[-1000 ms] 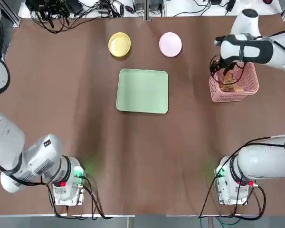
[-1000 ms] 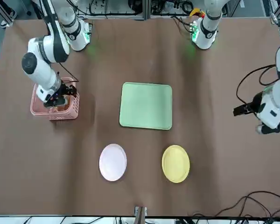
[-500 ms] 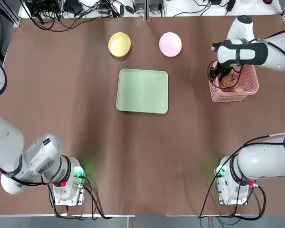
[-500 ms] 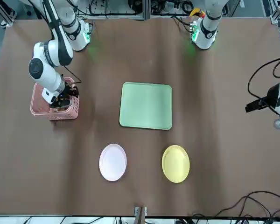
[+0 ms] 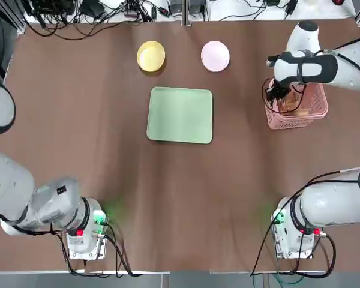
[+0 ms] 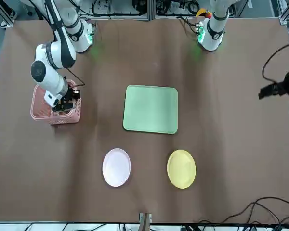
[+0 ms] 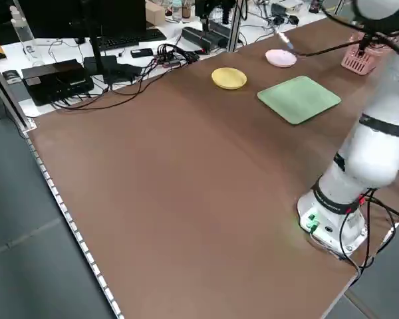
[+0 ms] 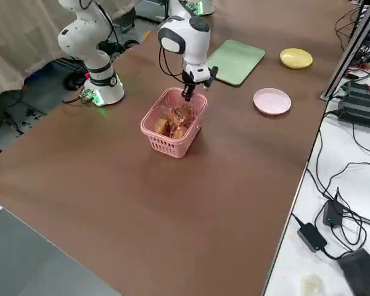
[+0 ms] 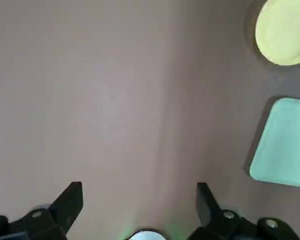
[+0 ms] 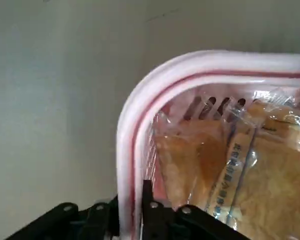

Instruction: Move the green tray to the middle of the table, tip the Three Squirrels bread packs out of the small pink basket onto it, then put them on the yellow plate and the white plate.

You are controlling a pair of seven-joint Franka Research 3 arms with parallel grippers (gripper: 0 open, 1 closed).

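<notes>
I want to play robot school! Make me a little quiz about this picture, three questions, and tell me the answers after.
1. True or false: the bread packs are lying on the green tray.
2. What is the right gripper pinching? A) the yellow plate B) the rim of the pink basket C) a cable
3. Fill in: the white plate has ____ on it.

Key
1. False. They are inside the pink basket, and the tray is bare.
2. B. Its fingers are shut on the basket's rim, on the side facing the tray. The left gripper is open over bare table.
3. Nothing.
</notes>
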